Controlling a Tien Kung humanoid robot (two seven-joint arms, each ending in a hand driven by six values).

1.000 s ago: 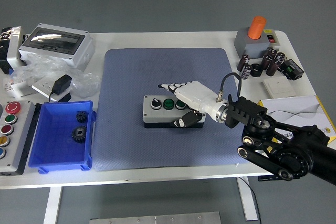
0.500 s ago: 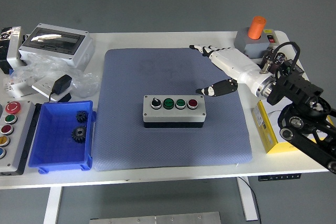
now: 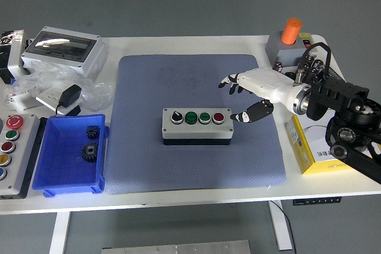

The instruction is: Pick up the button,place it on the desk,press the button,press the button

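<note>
Hand: right hand [image 3: 253, 90] spread, holding nothing, just right of the box, thumb tip near its red button end.
Box: button box [image 3: 197, 124] sits flat on the mat [image 3: 149, 165], mid-bench.
Progress: placing looks done; presses possibly still due.
Writing: none legible.

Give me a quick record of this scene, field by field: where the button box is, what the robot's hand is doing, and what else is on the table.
button box: on the blue mat, mid-table, untouched
controls: black knob, two green buttons, one red
right hand: open, beside the box's right end, holding nothing
left hand: not in view
blue bin: left of the mat, holds two gears
yellow box: right edge
</note>
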